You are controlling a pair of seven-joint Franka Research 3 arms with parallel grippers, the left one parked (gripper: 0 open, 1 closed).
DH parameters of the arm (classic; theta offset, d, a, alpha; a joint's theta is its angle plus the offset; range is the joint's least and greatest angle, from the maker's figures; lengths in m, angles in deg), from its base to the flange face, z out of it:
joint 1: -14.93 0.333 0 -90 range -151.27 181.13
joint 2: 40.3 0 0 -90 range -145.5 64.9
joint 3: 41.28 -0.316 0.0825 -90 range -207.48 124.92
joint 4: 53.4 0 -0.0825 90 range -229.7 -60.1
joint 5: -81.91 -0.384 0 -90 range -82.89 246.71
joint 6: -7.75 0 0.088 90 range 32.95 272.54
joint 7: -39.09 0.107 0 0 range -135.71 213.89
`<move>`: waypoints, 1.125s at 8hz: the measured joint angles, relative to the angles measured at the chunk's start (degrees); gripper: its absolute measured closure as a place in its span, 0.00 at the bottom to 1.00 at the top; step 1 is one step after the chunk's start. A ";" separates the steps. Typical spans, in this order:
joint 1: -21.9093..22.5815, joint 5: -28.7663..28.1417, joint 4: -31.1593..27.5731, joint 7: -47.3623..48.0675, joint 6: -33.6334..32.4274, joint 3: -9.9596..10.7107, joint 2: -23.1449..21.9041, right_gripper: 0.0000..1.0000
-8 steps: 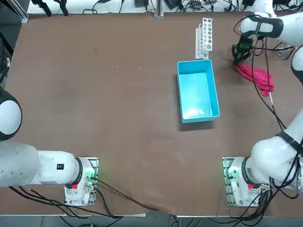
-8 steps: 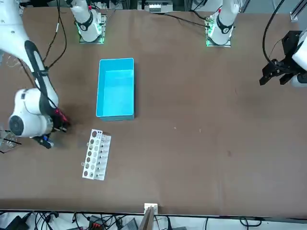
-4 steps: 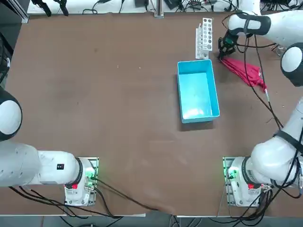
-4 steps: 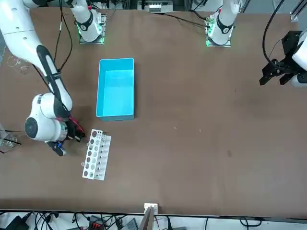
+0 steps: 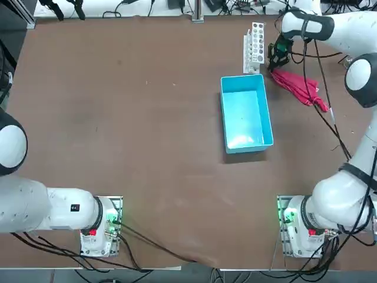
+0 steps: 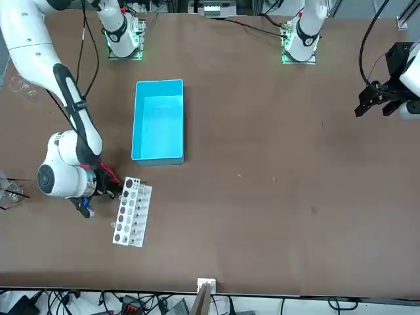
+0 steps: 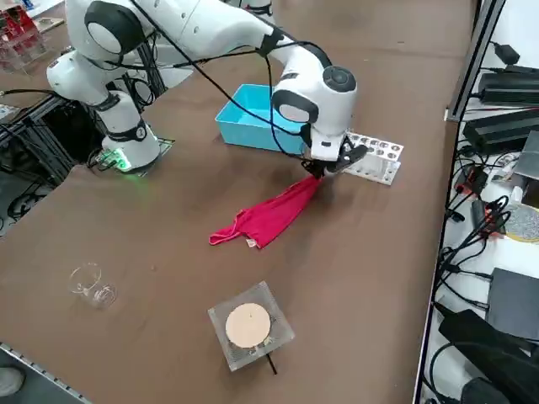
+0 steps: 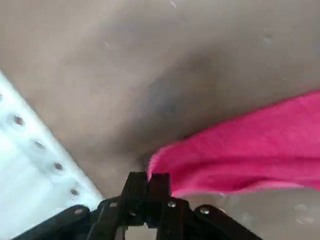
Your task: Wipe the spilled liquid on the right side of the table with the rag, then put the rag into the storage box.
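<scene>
Tabletop [image 5: 147, 118] bears rag [image 5: 300, 87] pinched by right claw [image 5: 274, 61].

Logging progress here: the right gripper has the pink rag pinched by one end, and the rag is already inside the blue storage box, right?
Not quite. The right gripper does pinch the rag by one end, but the rag trails on the table beside the storage box, not inside it. The top view shows the box holding nothing.
</scene>
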 joint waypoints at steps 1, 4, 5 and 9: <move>-0.42 0.32 0.55 -2.66 -5.15 0.42 -0.23 0.99; -3.60 6.26 -0.74 -9.77 -13.29 1.47 -0.68 0.99; -3.67 7.54 -2.60 -10.08 -13.23 1.42 -0.74 0.99; -4.76 9.54 -16.05 -15.15 -11.82 1.39 -7.23 0.99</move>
